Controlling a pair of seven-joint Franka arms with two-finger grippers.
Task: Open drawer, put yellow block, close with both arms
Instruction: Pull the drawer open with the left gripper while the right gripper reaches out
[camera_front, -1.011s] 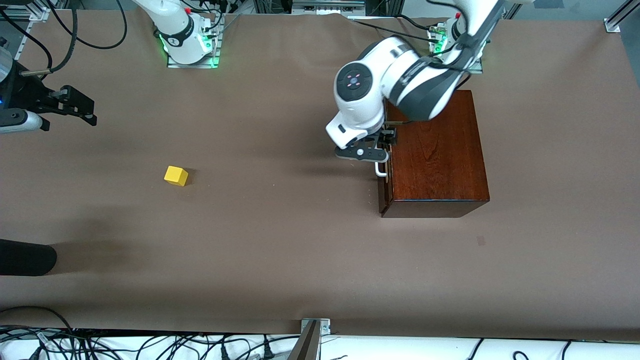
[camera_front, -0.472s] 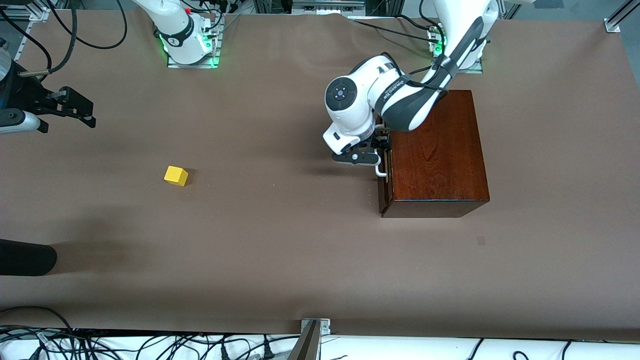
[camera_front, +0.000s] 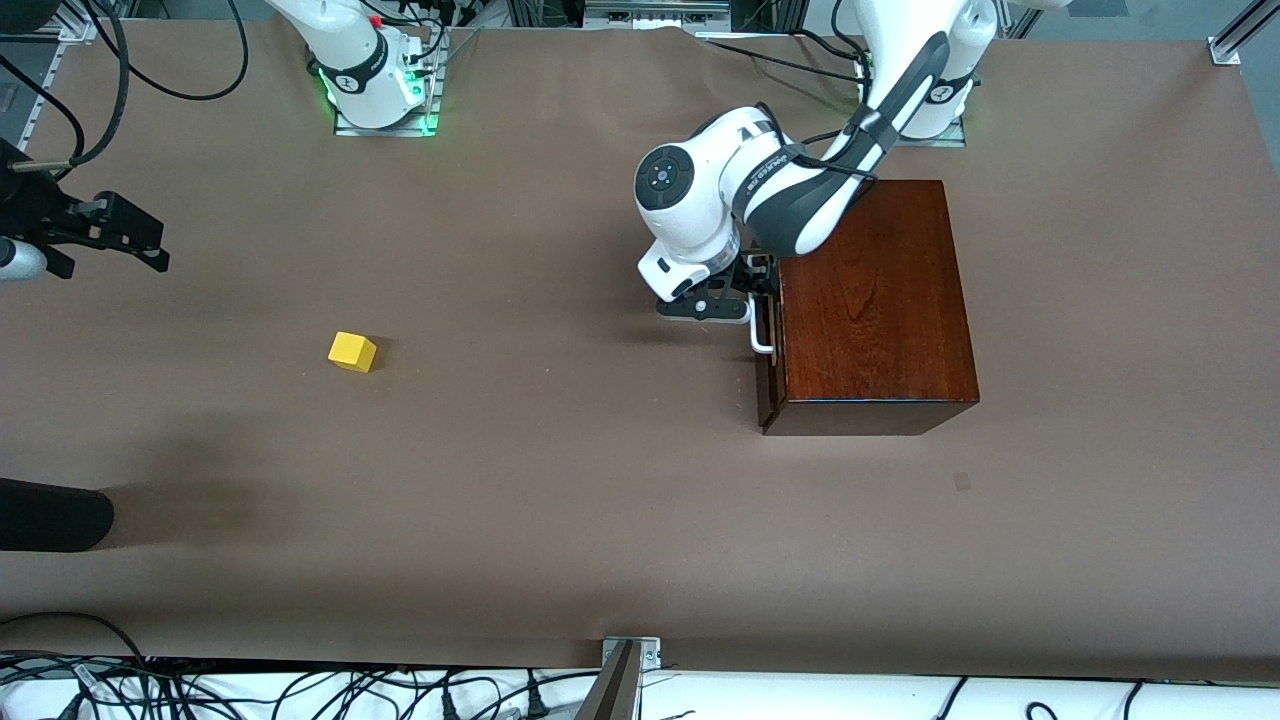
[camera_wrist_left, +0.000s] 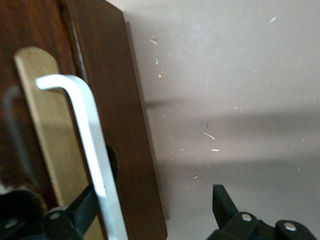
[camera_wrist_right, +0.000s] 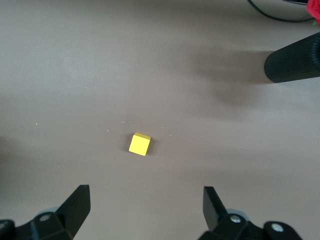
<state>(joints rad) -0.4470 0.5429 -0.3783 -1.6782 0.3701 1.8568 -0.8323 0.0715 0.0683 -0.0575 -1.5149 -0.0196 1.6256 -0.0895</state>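
Note:
The dark mahogany box (camera_front: 875, 300) stands toward the left arm's end of the table. Its drawer (camera_front: 767, 375) is shut, front flush with the box. My left gripper (camera_front: 760, 300) is open at the white U-shaped handle (camera_front: 761, 338). In the left wrist view the handle (camera_wrist_left: 87, 135) and the drawer front's edge (camera_wrist_left: 120, 125) lie between the two fingers of my left gripper (camera_wrist_left: 140, 220). The yellow block (camera_front: 352, 351) lies on the table toward the right arm's end. My right gripper (camera_front: 130, 240) is open and empty in the air, and its wrist view shows the block (camera_wrist_right: 139, 144) below the gripper (camera_wrist_right: 145, 210).
A black cylinder (camera_front: 50, 515) reaches in at the right arm's end, nearer to the front camera than the block; it also shows in the right wrist view (camera_wrist_right: 292, 62). Brown paper covers the table (camera_front: 560, 480). Cables lie along the front edge.
The left arm has lowered and drawn its wrist in at the drawer handle. The right gripper has shifted a little toward the table's end. Block and box have not moved.

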